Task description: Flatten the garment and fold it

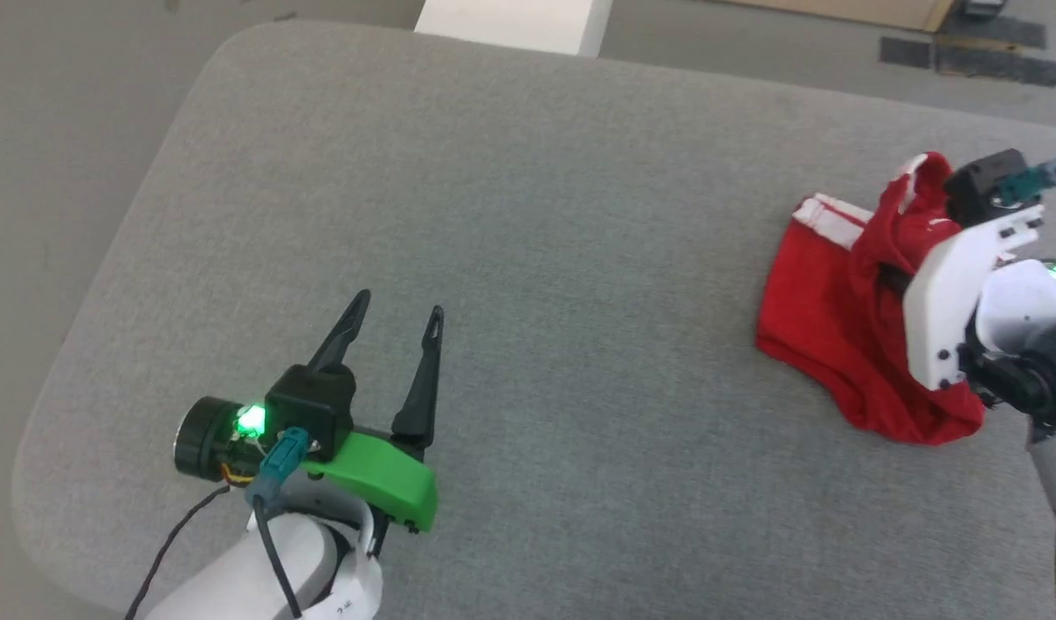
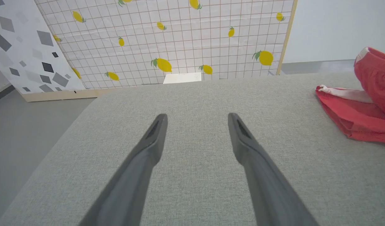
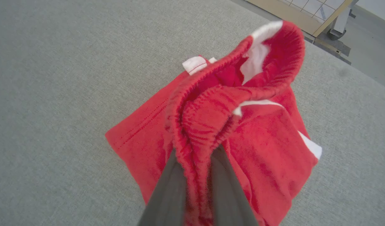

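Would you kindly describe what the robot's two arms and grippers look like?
Both arms are pale white, with black cables and teal connectors. The left gripper has long, tapering dark fingers, a bright green bracket and a green light; the right gripper has a white bracket.

We are looking at a grey, cloth-covered surface (image 1: 511,258) with rounded corners. A pair of red shorts (image 1: 816,301) with white stripes is lying crumpled near its right side, one part spreading flat on the cloth, the waistband standing up off it.
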{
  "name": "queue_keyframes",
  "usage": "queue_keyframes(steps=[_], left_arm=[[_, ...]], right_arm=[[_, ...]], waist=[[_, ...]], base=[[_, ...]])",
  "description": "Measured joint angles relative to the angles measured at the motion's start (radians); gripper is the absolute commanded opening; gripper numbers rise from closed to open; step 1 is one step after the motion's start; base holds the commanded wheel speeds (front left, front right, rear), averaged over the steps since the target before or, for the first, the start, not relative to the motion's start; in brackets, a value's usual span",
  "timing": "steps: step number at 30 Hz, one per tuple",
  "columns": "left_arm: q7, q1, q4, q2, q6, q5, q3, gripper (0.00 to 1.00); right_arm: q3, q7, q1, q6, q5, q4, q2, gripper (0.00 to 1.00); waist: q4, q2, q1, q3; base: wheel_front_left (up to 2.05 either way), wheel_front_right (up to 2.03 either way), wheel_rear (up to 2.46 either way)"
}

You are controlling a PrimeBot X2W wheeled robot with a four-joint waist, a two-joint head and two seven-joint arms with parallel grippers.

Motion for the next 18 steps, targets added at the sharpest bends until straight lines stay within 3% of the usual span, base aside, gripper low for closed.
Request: queue_keyframes(steps=[11,12,13,18], left_arm=[[-0.012,-0.022,0.024,-0.029,-0.007,0.000,-0.007,1.00],[-0.014,-0.022,0.027,-0.030,-0.007,0.000,-0.007,1.00],[-0.014,-0.022,0.032,-0.030,-0.007,0.000,-0.007,1.00],[-0.015,-0.022,0.043,-0.030,-0.010,0.000,-0.010,1.00]], right_arm=[[0.083,0.009,-0.020,0.000,-0.042,0.093,0.033,0.00],[0.086,0.005,-0.020,0.000,-0.042,0.096,0.037,0.54],[0.092,-0.003,-0.020,0.000,-0.041,0.099,0.042,1.00],[0.130,-0.035,-0.021,0.000,-0.014,0.108,0.054,1.00]], waist=[[0.057,0.0000,0.0000,0.049],[0.057,0.0000,0.0000,0.049],[0.057,0.0000,0.0000,0.047],[0.046,0.0000,0.0000,0.024]], base=[[0.00,0.00,0.00],[0.00,0.00,0.00],[0.00,0.00,0.00],[0.00,0.00,0.00]])
